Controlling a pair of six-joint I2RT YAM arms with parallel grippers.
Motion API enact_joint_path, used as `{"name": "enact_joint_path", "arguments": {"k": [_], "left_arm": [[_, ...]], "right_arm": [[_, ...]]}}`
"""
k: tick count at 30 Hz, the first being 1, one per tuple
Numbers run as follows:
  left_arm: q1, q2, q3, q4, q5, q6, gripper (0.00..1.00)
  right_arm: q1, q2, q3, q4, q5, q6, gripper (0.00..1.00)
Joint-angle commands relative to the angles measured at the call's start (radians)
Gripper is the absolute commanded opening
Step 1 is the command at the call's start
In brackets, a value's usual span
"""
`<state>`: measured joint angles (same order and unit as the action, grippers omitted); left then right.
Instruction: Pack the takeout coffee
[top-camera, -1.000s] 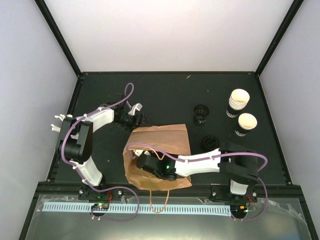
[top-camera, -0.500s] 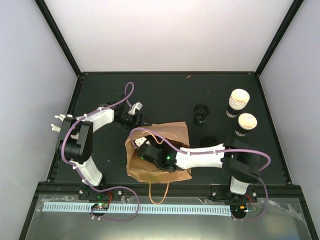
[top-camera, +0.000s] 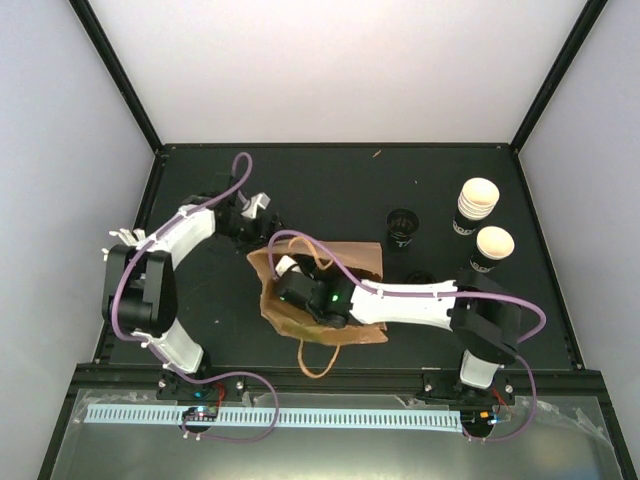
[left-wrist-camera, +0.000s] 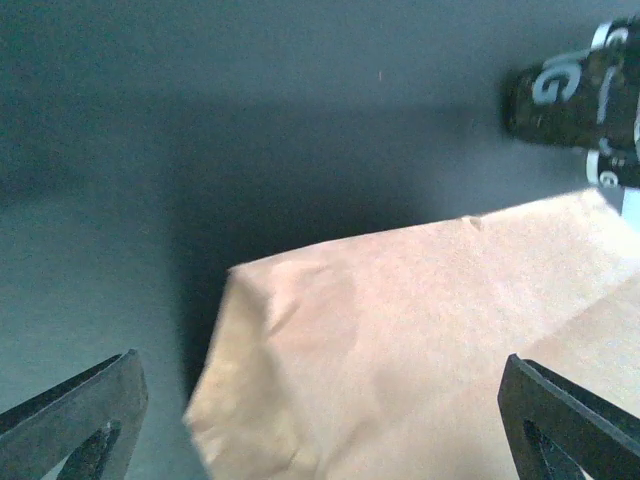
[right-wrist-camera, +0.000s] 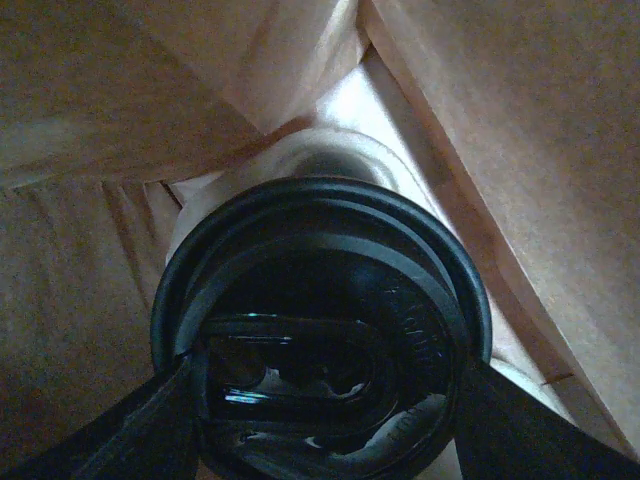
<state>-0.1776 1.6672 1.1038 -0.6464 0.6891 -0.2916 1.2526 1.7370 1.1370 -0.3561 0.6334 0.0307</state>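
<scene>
Takeout coffee (right-wrist-camera: 320, 330), a black-lidded cup, lies inside the one brown paper bag (top-camera: 355, 260), clamped in the partly closed right pincer (right-wrist-camera: 325, 425), lid toward the wrist, long axis pointing deeper in. Left pincer (left-wrist-camera: 320, 415), at the bag's 11 o'clock, gapes empty. At 2 o'clock: one nested cup stack (top-camera: 478, 205), one cream-lined cup (top-camera: 492, 250), one dark-lined cup (top-camera: 402, 228).

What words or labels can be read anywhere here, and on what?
"G", perhaps: white print on the dark cup beyond the paper bag; rest unreadable.
Stacked cups and single cup: white print, too small.
Lid: raised lettering, too blurred.
</scene>
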Motion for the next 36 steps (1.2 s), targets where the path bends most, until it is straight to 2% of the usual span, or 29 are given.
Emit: {"name": "enact_joint_path", "arguments": {"k": [1,8,19,23,28,36], "left_arm": [[0.065,-0.083,0.099,-0.096,-0.103,0.007,0.99],[0.099,-0.164,0.125,-0.105,-0.184,-0.012,0.99],[0.103,-0.218,0.072,-0.126,-0.171,0.005,0.99],[0.103,-0.236,0.065,-0.137,-0.168,0.014,0.99],[0.103,-0.249,0.064,-0.149,-0.167,0.025,0.99],[0.103,-0.263,0.041,-0.150,-0.155,0.031,0.99]], "right_arm": [[-0.060,-0.027,0.050,-0.208,-0.066,0.052,0.55],[-0.171,0.001,0.210,-0.370,-0.242,0.078,0.54],[-0.368,0.179,0.536,-0.633,-0.503,0.165,0.54],[-0.401,0.229,0.599,-0.692,-0.518,0.193,0.54],[-0.412,0.304,0.634,-0.747,-0.511,0.212,0.55],[-0.477,0.314,0.565,-0.703,-0.562,0.238,0.56]]}}
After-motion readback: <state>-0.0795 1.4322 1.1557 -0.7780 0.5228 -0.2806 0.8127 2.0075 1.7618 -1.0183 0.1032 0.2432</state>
